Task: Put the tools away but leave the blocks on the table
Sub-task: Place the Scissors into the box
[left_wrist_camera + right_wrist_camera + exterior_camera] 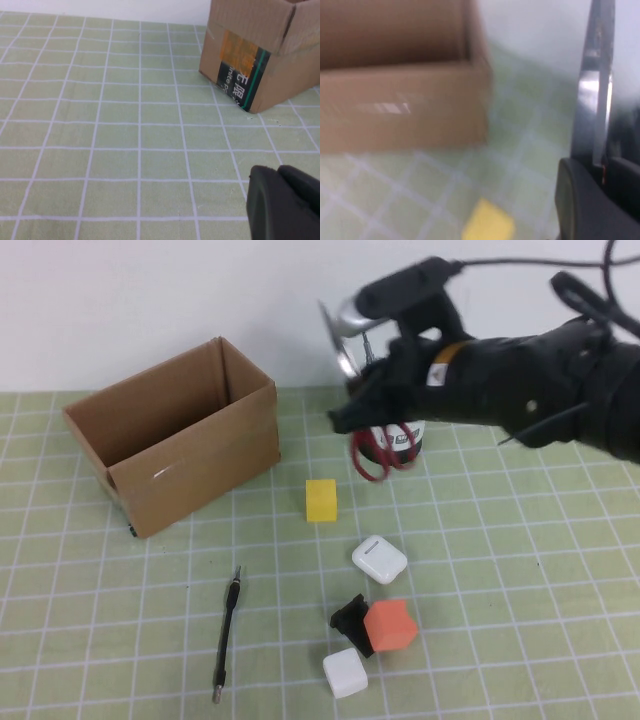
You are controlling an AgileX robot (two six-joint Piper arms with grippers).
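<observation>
- The right tool hangs above the counter, right of the cardboard box, clenched on the red-handled scissors.
- The thin black pen-like tool lies near the blocks.
- The left tool hovers low beside the box; it is closed and empty.

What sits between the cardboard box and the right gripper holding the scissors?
A yellow block: the high view shows it on the mat between the box and the right gripper holding the scissors.
</observation>
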